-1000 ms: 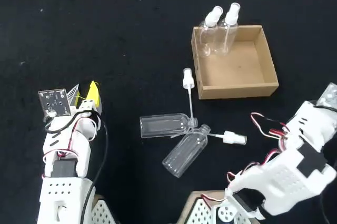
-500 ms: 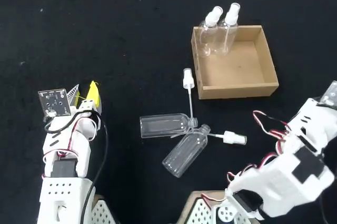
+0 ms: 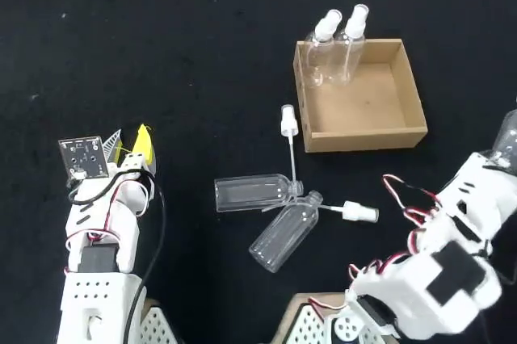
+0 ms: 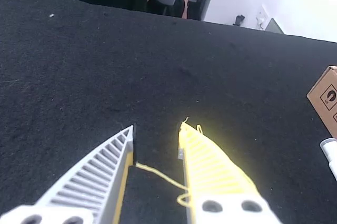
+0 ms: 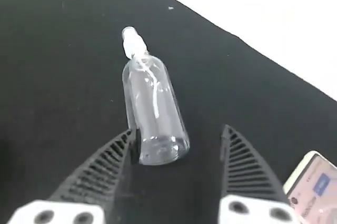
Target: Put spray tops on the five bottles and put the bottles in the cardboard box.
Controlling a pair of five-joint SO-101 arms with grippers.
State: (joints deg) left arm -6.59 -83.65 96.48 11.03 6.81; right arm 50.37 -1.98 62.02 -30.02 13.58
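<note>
— What is being seen from above?
— Two capped bottles [image 3: 327, 57] are being leaned in the far corner of the cardboard box [image 3: 365, 139]. Two open bottles [image 3: 252, 193] and two loose spray tops [image 3: 358, 213] are lying close together on the tabletop [image 3: 161, 53].
— At the left wrist?
— The left gripper [image 4: 157, 127] is being held slightly open, with nothing in it.
— The right wrist?
— The right gripper [image 5: 178, 132] is being held part open, with the base of a fifth bottle [image 5: 152, 105], capped and lying flat, showing between its fingers. It is being judged light, stiff and slippery, so a hold at mid-body is being advised.
</note>
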